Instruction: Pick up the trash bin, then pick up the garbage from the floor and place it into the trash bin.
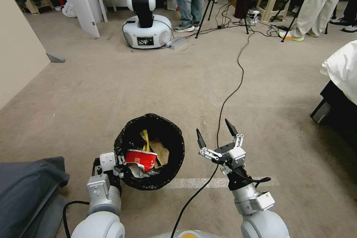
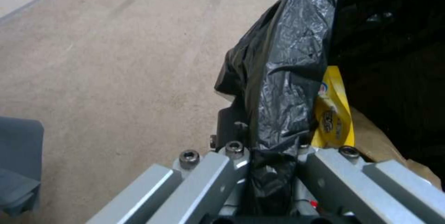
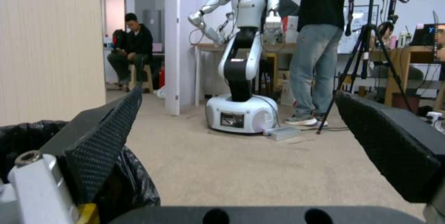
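The trash bin, lined with a crinkly black bag, hangs just above the carpet in front of me. My left gripper is shut on its left rim; in the left wrist view the fingers pinch the black liner. Garbage lies inside: a red carton, a yellow wrapper and brown paper. My right gripper stands open with nothing between its fingers, just right of the bin. Its black pads frame the room, with the liner beside one.
A black cable runs across the carpet under my right gripper. A second robot, tripods and people's legs stand at the back. A grey cushion lies near left, a beige wall panel on the left, a white-draped piece of furniture on the right.
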Robot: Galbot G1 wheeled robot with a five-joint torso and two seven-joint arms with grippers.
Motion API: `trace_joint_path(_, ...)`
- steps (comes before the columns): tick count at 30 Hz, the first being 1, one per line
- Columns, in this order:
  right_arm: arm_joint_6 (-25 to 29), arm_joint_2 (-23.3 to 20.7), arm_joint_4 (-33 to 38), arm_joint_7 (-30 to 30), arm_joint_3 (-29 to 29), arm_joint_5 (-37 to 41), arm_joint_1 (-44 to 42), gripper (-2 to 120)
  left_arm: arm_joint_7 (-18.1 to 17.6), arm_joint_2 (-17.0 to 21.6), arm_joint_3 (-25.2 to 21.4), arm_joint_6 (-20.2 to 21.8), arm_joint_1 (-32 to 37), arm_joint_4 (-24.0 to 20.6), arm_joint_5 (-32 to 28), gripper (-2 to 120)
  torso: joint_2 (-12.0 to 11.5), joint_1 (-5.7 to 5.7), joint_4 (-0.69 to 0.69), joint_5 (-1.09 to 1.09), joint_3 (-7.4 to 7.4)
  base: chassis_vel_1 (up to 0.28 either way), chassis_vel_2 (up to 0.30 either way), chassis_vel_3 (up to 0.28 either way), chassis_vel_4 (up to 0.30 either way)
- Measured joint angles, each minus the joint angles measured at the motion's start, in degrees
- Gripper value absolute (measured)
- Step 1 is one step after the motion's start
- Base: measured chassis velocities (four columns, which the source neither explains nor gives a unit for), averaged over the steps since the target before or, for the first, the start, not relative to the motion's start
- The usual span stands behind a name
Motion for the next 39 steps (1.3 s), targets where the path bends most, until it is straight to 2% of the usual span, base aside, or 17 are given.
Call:
trace_joint_path(5, 0.18, 0.16, 0.06, -0.02, 0.15, -0.07, -0.14, 100, 0.08, 0.4, 0.13, 1.81, -0.08, -0.23, -2.57, 0, 0.0, 0.0, 0.0, -0.01, 0.0, 0.0, 0.0, 0.0, 0.0)
trace_joint_path(9, 0.35, 0.17, 0.2, -0.03, 0.37, -0.11, -0.36, 100, 0.09, 0.75, 0.15, 5.02, -0.23, -1.16, -5.99, 0, 0.0, 0.0, 0.01, 0.0, 0.0, 0.0, 0.0, 0.0, 0.0)
trace_joint_path(11, 0.56, 0.12, 0.25, -0.04, 0.64, -0.11, -0.43, 100, 0.26, 1.53, 0.12, 9.33, -0.91, -1.89, -10.24, 0, 0.0, 0.0, 0.0, 0.0, 0.0, 0.0, 0.0, 0.0, 0.0)
trace_joint_path(12, 0.56, 0.12, 0.25, -0.04, 0.64, -0.11, -0.43, 100, 0.26, 1.53, 0.12, 9.33, -0.91, -1.89, -10.24, 0, 0.0, 0.0, 0.0, 0.0, 0.0, 0.0, 0.0, 0.0, 0.0)
trace_joint_path(15, 0.85, 0.02, 0.22, -0.09, 0.44, -0.14, -0.45, 100, 0.3, 2.25, -0.85, 13.49, -1.9, -2.16, -15.07, 0, 0.0, 0.0, -0.01, 0.0, 0.0, 0.0, 0.0, 0.0, 0.0)
trace_joint_path(19, 0.88, -0.32, -0.25, -0.15, -0.5, -0.16, 0.26, 100, 0.15, 2.27, -1.84, 16.53, -2.33, -2.16, -18.58, 0, 0.0, 0.0, 0.01, 0.0, 0.0, 0.0, 0.0, 0.0, 0.0)
trace_joint_path(25, 0.87, -0.77, -0.53, -0.2, -1.33, -0.16, 0.91, 100, 0.09, 1.74, -3.01, 17.68, -3.25, -1.99, -20.17, 0, 0.0, 0.0, 0.01, 0.0, 0.0, 0.0, 0.0, 0.0, 0.0)
trace_joint_path(28, 0.87, -1.19, -0.97, -0.4, -1.85, -0.15, 1.33, 100, -0.29, 1.35, -4.84, 18.03, -5.13, 0.04, -22.66, 0, 0.0, 0.0, 0.01, 0.0, 0.0, 0.0, 0.0, 0.0, 0.0)
trace_joint_path(39, 0.88, -1.47, -1.21, -0.92, -2.09, -0.18, 1.31, 100, -0.43, 1.25, -6.75, 18.02, -9.63, 5.65, -26.69, 0, 0.0, 0.0, 0.0, -0.01, 0.0, 0.0, 0.0, 0.0, 0.0)
